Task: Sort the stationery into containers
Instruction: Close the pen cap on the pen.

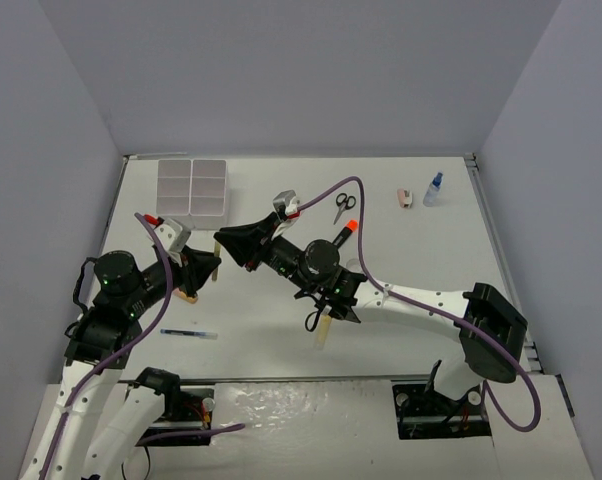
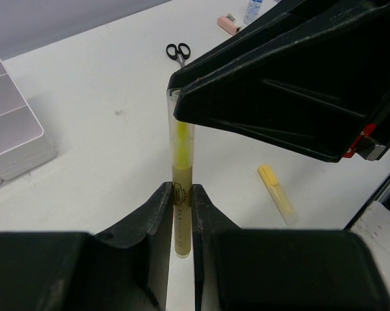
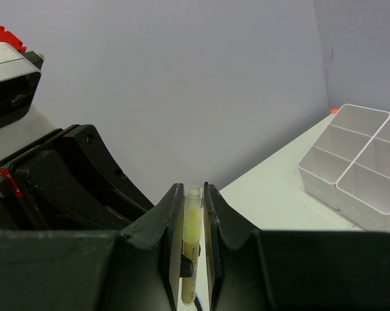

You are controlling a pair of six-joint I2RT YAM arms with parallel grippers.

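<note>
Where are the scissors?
In the top view, the scissors lie far across the table, right of the tray, just beyond the orange-black marker.

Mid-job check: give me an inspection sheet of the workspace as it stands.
Surface: white table, no spills seen.
Job's things: organizer tray far left, nothing seen inside; scissors, orange-black marker, pink piece, blue-capped bottle, yellow stick, thin pen loose on table.
Clutter: nothing seen.
Grippers: left gripper and right gripper both shut on one yellow highlighter, opposite ends.
Cables: purple cable loops above right arm.
Surroundings: plain grey walls.
</note>
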